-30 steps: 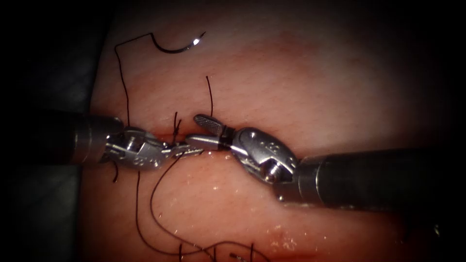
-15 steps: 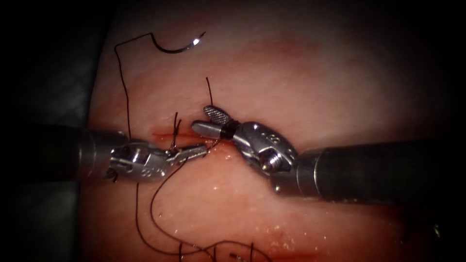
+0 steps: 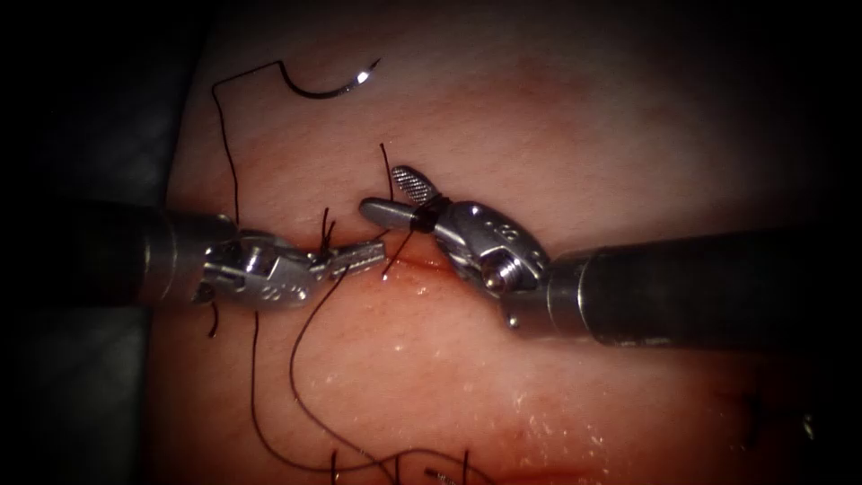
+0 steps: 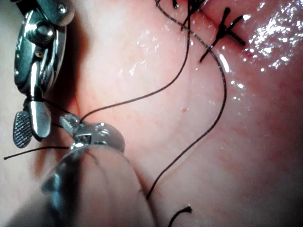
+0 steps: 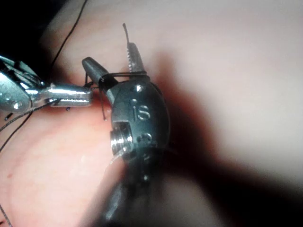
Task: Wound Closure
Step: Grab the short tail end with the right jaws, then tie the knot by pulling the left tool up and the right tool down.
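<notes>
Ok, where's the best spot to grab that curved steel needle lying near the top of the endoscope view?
Probably mid-arc on the curved steel needle, coming from below in the endoscope view: it lies free on the pink tissue, bowed downward, tip right. Left pincer is shut on black thread; right pincer is open, thread looped round it.

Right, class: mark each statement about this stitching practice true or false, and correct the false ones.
1. The needle lies loose on the tissue, held by neither tool. True.
2. The fingers of the right tool are shut on the needle. False: they are open, with thread looped around their base.
3. The left tool grips thread. True.
4. The left tool holds a fold of tissue. False: its fingers are shut on thread alone.
</notes>
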